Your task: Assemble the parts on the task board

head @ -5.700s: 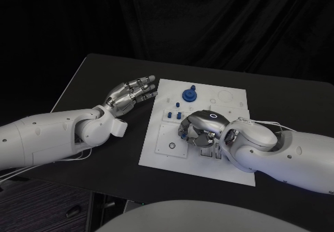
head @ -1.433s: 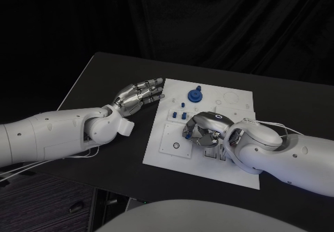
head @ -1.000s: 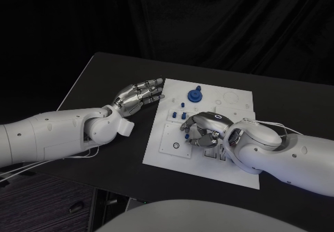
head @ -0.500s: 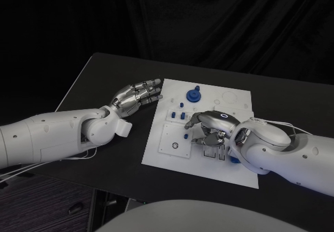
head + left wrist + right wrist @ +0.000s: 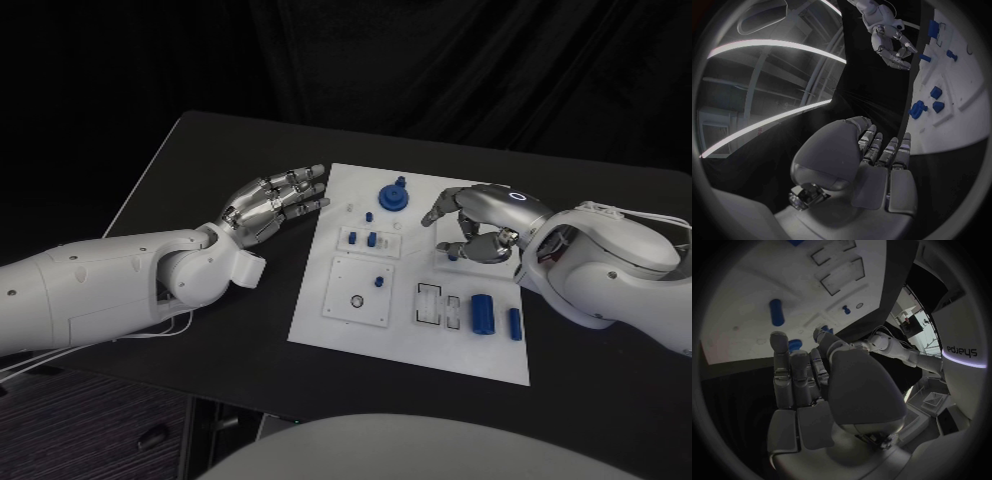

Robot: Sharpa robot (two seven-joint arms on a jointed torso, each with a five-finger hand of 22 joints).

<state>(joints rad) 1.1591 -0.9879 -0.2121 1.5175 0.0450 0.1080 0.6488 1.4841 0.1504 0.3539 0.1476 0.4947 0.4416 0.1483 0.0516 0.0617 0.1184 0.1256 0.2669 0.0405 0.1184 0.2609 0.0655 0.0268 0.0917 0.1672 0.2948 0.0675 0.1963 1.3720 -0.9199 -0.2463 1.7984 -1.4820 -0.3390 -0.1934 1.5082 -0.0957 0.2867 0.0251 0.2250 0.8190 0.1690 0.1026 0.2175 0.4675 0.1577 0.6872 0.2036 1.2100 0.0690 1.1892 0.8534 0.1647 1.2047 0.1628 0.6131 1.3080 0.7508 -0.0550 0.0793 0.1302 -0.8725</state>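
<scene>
The white task board (image 5: 335,325) lies mid-table. On it are a round blue knob (image 5: 394,194), two small blue blocks (image 5: 362,239), a short blue peg (image 5: 379,282) in a square plate, and two blue cylinders (image 5: 482,312) near the right edge. My right hand (image 5: 480,228) hovers over the board's far right part with its fingers loosely bent and nothing in them; the right wrist view has this hand (image 5: 807,385) above the board (image 5: 748,295) and a blue peg (image 5: 776,311). My left hand (image 5: 274,200) hovers open and empty just left of the board, fingers apart (image 5: 879,160).
Black table (image 5: 188,180) surrounds the board, with its left edge close behind my left arm. Two empty rectangular slots (image 5: 430,304) sit left of the cylinders. A small black ring (image 5: 356,301) lies in the square plate.
My right hand has swung from the board's middle to its far right, uncovering the slots and the two blue cylinders. The left hand stays put.
</scene>
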